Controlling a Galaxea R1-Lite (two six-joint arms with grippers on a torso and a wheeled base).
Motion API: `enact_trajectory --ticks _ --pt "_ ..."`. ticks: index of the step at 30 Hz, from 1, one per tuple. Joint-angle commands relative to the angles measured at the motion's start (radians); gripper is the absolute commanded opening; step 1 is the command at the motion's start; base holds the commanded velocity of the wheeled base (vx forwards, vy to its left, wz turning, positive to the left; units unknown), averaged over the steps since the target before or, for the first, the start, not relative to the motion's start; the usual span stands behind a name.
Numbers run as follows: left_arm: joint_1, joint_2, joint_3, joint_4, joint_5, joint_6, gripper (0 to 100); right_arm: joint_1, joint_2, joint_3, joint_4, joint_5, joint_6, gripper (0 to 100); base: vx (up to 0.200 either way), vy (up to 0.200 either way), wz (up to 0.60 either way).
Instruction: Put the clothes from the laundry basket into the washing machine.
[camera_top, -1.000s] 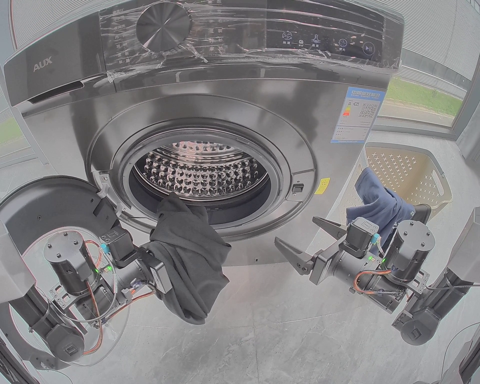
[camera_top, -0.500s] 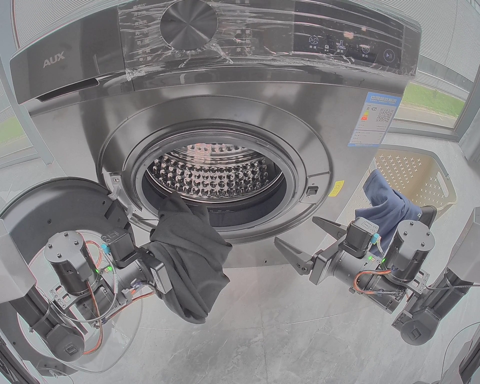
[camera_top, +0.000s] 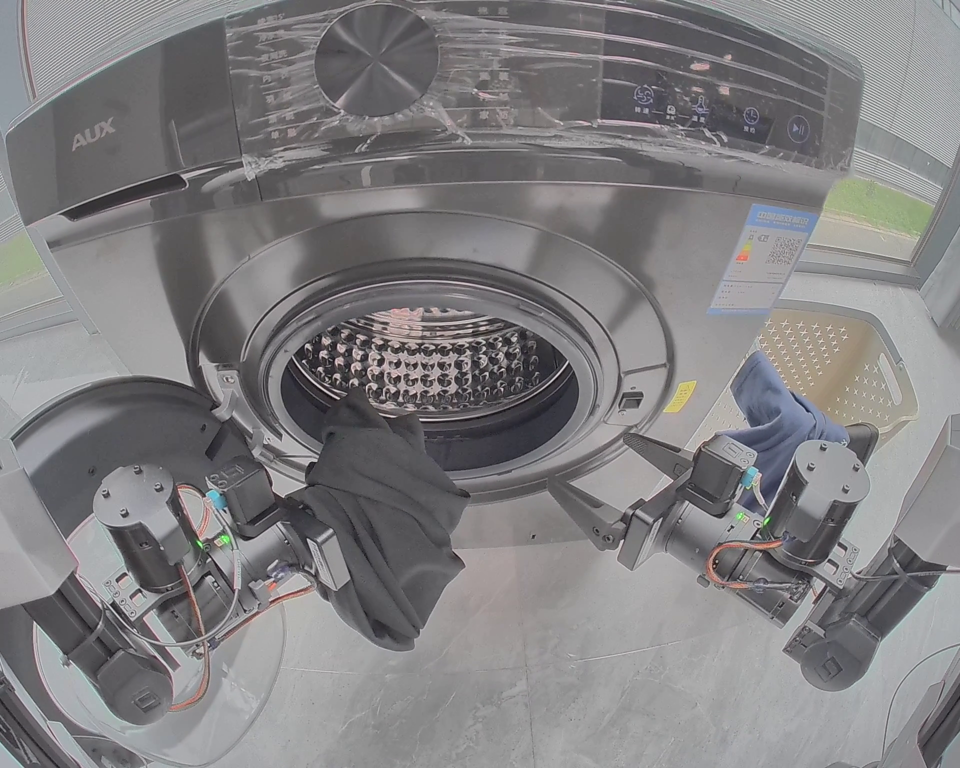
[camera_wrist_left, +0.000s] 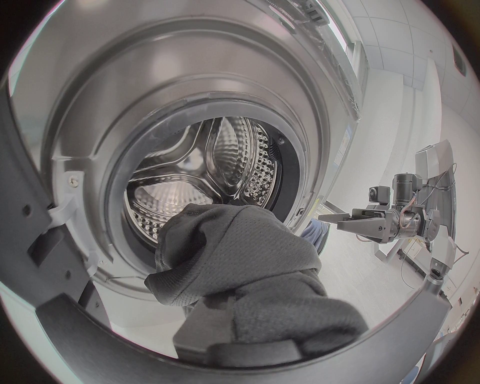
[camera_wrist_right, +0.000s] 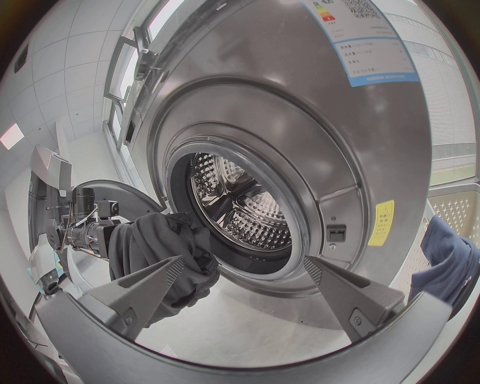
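The fingers of the left gripper (camera_top: 330, 545) clench a black garment (camera_top: 385, 530), held just before the washer's (camera_top: 430, 230) open mouth. The right gripper (camera_top: 592, 463) has its fingers spread, holding nothing. A blue garment (camera_top: 775, 420) hangs over the basket (camera_top: 850, 350) rim.

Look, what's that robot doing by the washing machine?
It is loading laundry. Its left hand grips a black crumpled cloth garment, held at the lower edge of the grey front-loading washing machine's round opening. Most of it hangs outside, so it is not in the shiny metal drum yet. The right hand is open and empty. A blue cloth garment hangs over the beige plastic laundry basket.
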Motion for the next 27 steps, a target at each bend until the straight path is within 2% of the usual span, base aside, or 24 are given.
enact_trajectory --ticks 1,11,13,17,21,27 --pt "-0.028 0.008 0.003 0.0 0.001 0.0 0 0.005 0.002 0.001 -0.001 0.001 0.0 100 0.0 0.0 0.0" --pt "-0.103 0.029 -0.014 0.0 0.007 -0.011 0 0.022 -0.008 0.01 -0.001 -0.001 0.0 100 0.0 0.0 0.0" --pt "-0.106 0.046 -0.066 0.001 0.018 -0.015 0 0.028 -0.017 0.02 -0.001 0.001 -0.001 100 0.0 0.0 0.0" --pt "-0.111 0.159 -0.204 0.0 0.084 -0.014 0 0.03 -0.015 0.033 -0.001 0.004 -0.001 100 0.0 0.0 0.0" --pt "-0.111 0.245 -0.286 0.0 0.091 -0.02 0 0.047 -0.017 0.038 -0.001 0.002 -0.001 100 0.0 0.0 0.0" --pt "-0.108 0.38 -0.485 0.023 0.11 -0.02 0 0.057 -0.018 0.04 -0.001 0.004 -0.001 100 0.0 0.0 0.0"
